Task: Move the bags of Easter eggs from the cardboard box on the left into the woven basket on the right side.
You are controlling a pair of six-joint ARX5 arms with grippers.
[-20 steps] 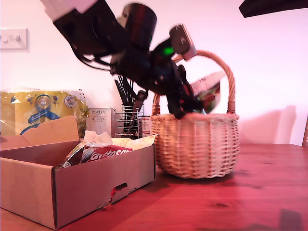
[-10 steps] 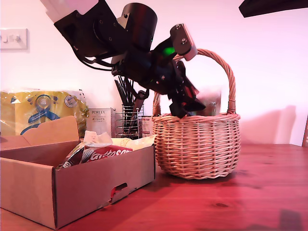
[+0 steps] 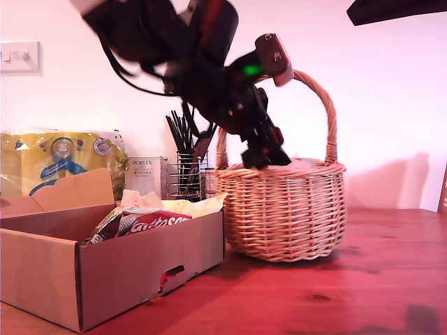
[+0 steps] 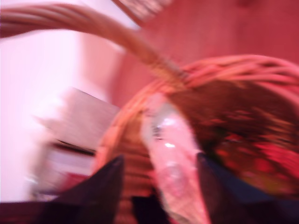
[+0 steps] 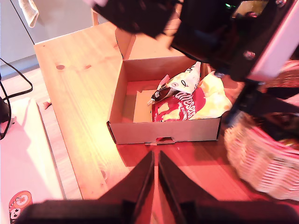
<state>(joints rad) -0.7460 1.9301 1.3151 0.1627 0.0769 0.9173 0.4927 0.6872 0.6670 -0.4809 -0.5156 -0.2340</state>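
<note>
The woven basket [image 3: 286, 209] stands on the table at the middle of the exterior view. My first gripper [image 3: 262, 157] hangs at its rim under the arched handle. In the blurred first wrist view my first gripper [image 4: 160, 161] has its dark fingers [image 4: 105, 186] spread open, and a pale shiny bag [image 4: 170, 154] lies between them over the basket's rim [image 4: 261, 65]. That bag [image 3: 302, 164] peeks above the rim. The cardboard box [image 3: 140, 269] at the exterior view's left holds a red bag [image 3: 157, 222] and a pale yellow one [image 3: 199, 204]. My second gripper [image 5: 156, 186] is shut and empty, high above the box [image 5: 163, 132].
Behind the box stand a big yellow towel pack [image 3: 59, 160], a grey Porlex carton [image 3: 145, 174] and a wire holder with black sticks [image 3: 187, 167]. A dark shape [image 3: 394, 8] juts in at the exterior view's top right. The wooden table [image 3: 363, 279] stretches to the exterior view's right.
My first gripper carried the shiny bag down under the handle and let it go in the basket. The basket shifted slightly toward the exterior view's left.
</note>
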